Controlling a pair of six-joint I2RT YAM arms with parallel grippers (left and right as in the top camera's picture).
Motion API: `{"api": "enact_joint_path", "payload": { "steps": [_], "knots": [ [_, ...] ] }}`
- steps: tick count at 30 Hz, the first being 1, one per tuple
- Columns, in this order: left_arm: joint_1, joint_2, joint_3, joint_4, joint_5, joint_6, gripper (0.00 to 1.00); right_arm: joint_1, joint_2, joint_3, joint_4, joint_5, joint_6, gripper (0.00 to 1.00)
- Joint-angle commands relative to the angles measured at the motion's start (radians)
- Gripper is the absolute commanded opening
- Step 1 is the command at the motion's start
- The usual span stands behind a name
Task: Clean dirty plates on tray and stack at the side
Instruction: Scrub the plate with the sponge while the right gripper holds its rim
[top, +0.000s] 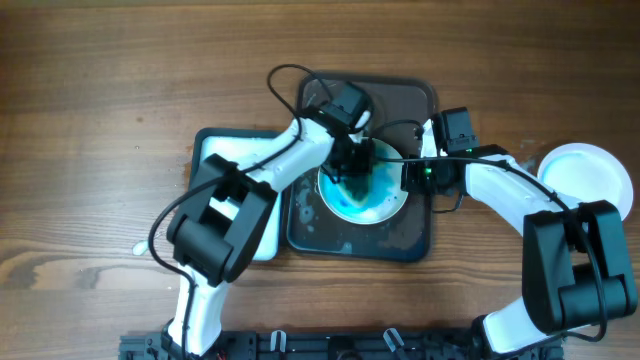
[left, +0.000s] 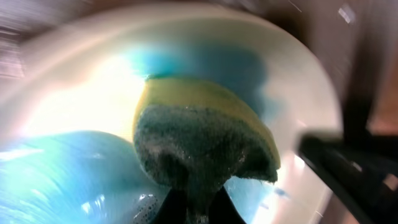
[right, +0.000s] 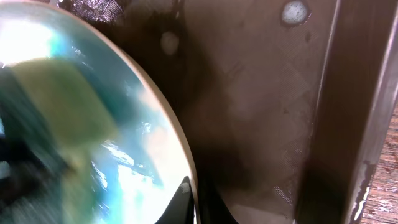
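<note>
A round white plate (top: 385, 207), smeared blue, is lying flat and face up in the dark grey rectangular tray (top: 330, 242), whose long axis is running away from the robot. The left gripper (top: 352, 165) is pinching a yellow-green sponge (left: 199, 143) against the plate's centre. The right gripper (top: 412, 176) is clamping its right rim.
</note>
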Motion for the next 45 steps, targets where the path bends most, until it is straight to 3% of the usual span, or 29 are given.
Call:
{"api": "enact_joint_path", "payload": {
  "steps": [1, 4, 7, 13, 19, 22, 26, 28, 30, 34, 39, 41, 45],
  "knots": [
    [-0.09, 0.062, -0.029, -0.023, 0.206, 0.054, 0.04, 0.006, 0.034, -0.024, -0.013, 0.068, 0.005, 0.04],
    [-0.101, 0.062, -0.032, -0.093, 0.25, 0.137, 0.04, 0.006, 0.034, -0.024, -0.015, 0.068, 0.005, 0.04],
    [-0.081, 0.061, -0.032, -0.211, 0.202, 0.192, 0.04, 0.006, 0.034, -0.024, -0.015, 0.068, 0.005, 0.04],
    [0.053, 0.058, -0.032, -0.32, -0.185, 0.118, 0.04, 0.006, 0.034, -0.024, -0.016, 0.068, 0.005, 0.04],
    [0.134, 0.017, -0.031, -0.328, -0.436, 0.097, 0.04, 0.006, 0.034, -0.024, -0.015, 0.069, 0.005, 0.04],
    [0.126, 0.009, -0.031, -0.28, -0.38, 0.098, 0.04, 0.006, 0.034, -0.024, -0.014, 0.069, 0.005, 0.04],
    [0.081, 0.01, -0.033, -0.114, -0.083, 0.096, 0.04, 0.006, 0.034, -0.024, -0.015, 0.069, 0.005, 0.04],
    [0.047, 0.011, -0.033, 0.001, 0.06, 0.024, 0.06, 0.006, 0.034, -0.024, -0.015, 0.068, 0.005, 0.04],
    [0.015, 0.011, -0.033, 0.066, 0.105, -0.01, 0.08, 0.006, 0.034, -0.024, -0.015, 0.069, 0.005, 0.04],
    [-0.035, 0.021, -0.033, 0.09, 0.117, -0.008, 0.11, 0.006, 0.034, -0.024, -0.016, 0.069, 0.005, 0.04],
    [-0.053, 0.059, -0.034, 0.058, 0.179, 0.0, 0.04, 0.006, 0.034, -0.024, -0.017, 0.068, 0.005, 0.04],
    [-0.042, 0.06, -0.034, 0.0, 0.14, 0.041, 0.04, 0.006, 0.034, -0.024, -0.019, 0.068, 0.005, 0.04],
    [-0.006, 0.054, -0.034, -0.174, -0.125, 0.087, 0.04, 0.006, 0.034, -0.024, -0.019, 0.068, 0.005, 0.04]
  ]
}}
